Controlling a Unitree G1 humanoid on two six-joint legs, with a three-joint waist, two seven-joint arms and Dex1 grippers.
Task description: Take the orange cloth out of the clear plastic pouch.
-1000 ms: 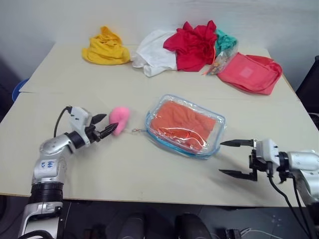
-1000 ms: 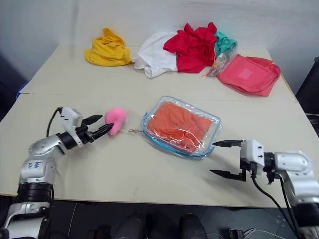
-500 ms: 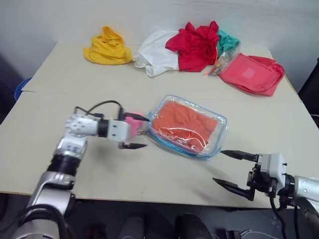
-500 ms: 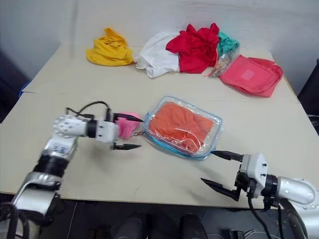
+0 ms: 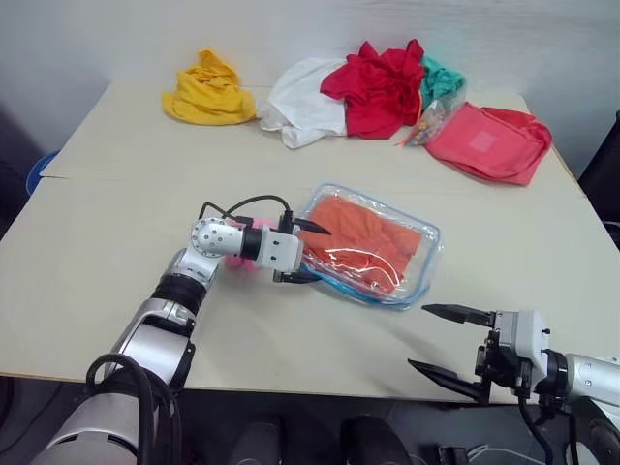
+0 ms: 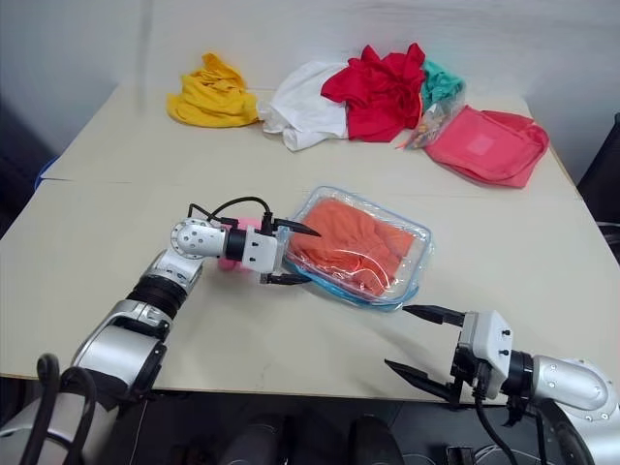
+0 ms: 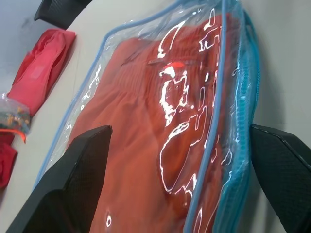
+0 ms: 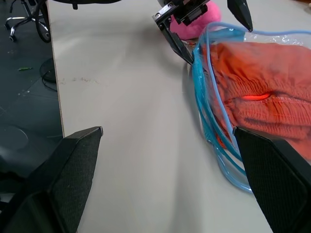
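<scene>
Beige table (image 5: 116,223). Orange cloth (image 5: 355,239) sealed inside clear plastic pouch (image 5: 427,254), table centre. Left gripper (image 5: 308,254) spread wide astride pouch's left end, grasping nothing; right gripper (image 5: 448,341) released, near edge. Step: approach. Next: pinch pouch, find zipper.

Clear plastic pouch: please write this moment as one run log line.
left hand: open, straddling pouch end | clear plastic pouch: flat on table | orange cloth: inside | right hand: open, apart
</scene>
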